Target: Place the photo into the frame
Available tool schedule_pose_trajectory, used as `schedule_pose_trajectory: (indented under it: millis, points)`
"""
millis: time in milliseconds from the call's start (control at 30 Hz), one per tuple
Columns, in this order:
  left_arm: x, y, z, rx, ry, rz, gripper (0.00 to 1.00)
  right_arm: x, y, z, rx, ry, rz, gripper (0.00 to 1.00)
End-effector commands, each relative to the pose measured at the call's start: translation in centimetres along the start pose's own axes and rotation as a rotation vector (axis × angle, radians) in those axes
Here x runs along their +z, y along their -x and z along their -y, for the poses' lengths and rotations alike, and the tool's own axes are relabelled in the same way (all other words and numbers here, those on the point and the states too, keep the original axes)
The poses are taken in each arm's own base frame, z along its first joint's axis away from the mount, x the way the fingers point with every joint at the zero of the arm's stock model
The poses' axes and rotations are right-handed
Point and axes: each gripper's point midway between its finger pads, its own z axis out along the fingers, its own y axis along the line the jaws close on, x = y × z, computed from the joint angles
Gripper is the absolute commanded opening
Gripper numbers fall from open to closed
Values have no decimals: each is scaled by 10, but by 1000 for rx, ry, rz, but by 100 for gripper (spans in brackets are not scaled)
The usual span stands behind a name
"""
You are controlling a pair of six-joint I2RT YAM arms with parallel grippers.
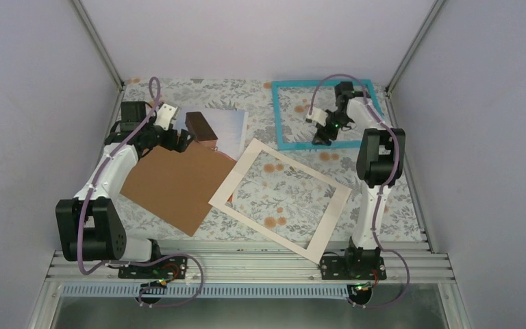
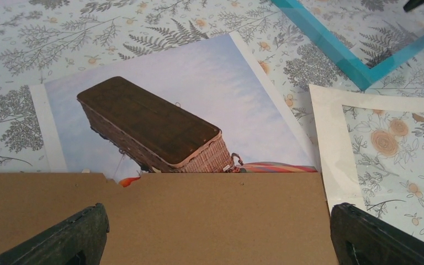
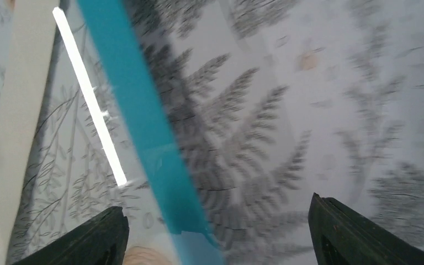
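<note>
The photo (image 2: 210,83) lies flat in the upper middle of the overhead view, its lower edge tucked under the brown backing board (image 2: 199,221), just left of the frame (image 1: 276,116) at upper right. It looks a thin, floppy print, light and easily creased, so I'd pinch a bare white margin. The left gripper (image 2: 219,212) hangs over the board, jaws spread wide. The right gripper (image 3: 216,208) is likewise released and straddles the turquoise rim.
</note>
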Motion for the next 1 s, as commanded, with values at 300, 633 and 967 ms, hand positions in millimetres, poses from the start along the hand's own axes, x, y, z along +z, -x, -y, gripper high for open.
schedule_pose_trajectory:
  millis: [300, 633, 967]
  points:
    - [6, 29, 3, 2, -28, 72, 100, -98, -87, 85, 464, -219, 108, 74]
    - [13, 30, 2, -25, -43, 64, 100, -117, -163, -3, 1061, 36, 313, 64]
    - [14, 28, 0, -26, -39, 44, 100, -69, -170, -41, 1335, 199, 395, 63]
